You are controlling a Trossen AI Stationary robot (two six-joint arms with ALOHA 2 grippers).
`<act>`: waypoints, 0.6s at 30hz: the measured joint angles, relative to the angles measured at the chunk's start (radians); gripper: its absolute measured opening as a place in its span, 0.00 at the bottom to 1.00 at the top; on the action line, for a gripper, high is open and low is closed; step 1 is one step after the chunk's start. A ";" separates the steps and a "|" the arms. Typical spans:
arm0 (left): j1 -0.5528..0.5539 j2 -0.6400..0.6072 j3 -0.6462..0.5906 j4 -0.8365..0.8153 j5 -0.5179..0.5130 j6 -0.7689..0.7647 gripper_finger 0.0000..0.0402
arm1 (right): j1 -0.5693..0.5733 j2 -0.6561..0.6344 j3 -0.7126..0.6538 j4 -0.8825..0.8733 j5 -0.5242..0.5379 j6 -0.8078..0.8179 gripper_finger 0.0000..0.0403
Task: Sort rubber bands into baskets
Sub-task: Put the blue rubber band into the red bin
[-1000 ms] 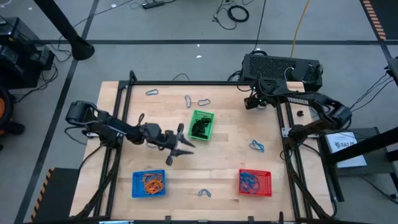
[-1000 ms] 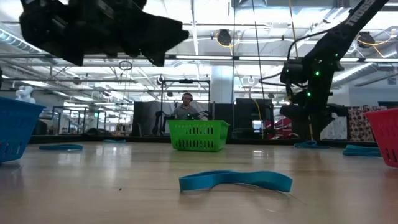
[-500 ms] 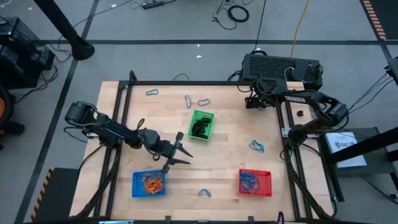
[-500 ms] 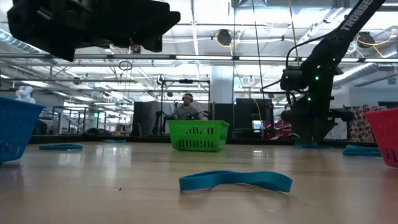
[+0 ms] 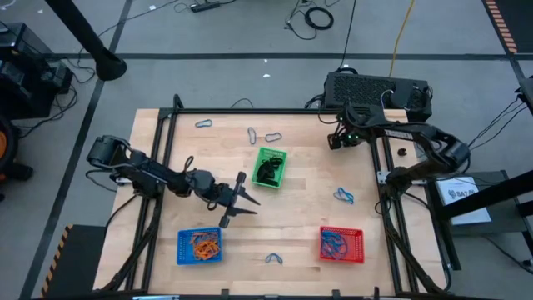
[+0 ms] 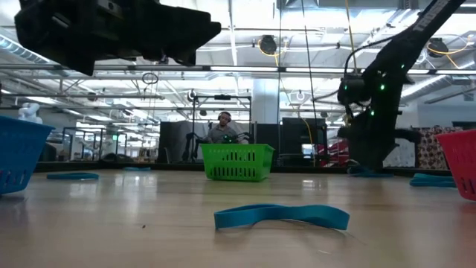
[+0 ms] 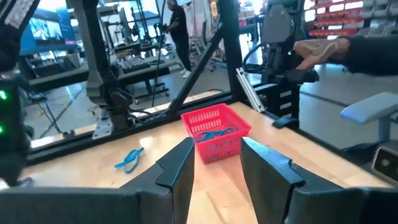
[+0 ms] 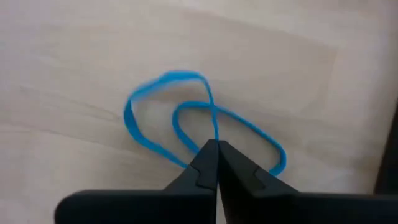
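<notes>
I see the right gripper [image 8: 217, 148] with its fingers pressed fully together on a blue rubber band [image 8: 186, 118] that lies twisted on the wood. In the high view this gripper [image 5: 336, 140] sits at the upper right of the table. The pinch catches only the crossing strands at the loop's near edge, so I judge the hold to be thin.

Risks from here:
- The band can slip out during the lift, because so little of it sits between the fingertips
- The band can stretch and snap free if one strand drags on the wood
- The carry is long: the red basket [image 5: 341, 244], which already holds blue bands, sits at the lower right of the high view, well apart from the gripper

The left gripper [image 5: 237, 199] hovers mid-table between the green basket [image 5: 269, 167] and the blue basket [image 5: 199, 246], fingers partly spread and holding nothing. I see no collision path between the arms at present

Loose bands remain near the top edge [image 5: 204, 124] and bottom edge [image 5: 274, 258]
</notes>
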 joint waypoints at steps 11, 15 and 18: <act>-0.043 0.000 0.002 0.025 -0.042 -0.108 0.34 | 0.112 -0.331 0.000 -0.044 -0.168 -0.064 0.00; -0.067 0.007 0.002 0.011 -0.090 -0.144 0.34 | 0.236 -0.414 0.000 -0.053 -0.237 0.000 0.00; -0.079 0.028 0.002 0.007 -0.119 -0.139 0.34 | 0.346 -0.441 0.000 -0.023 -0.268 0.073 0.00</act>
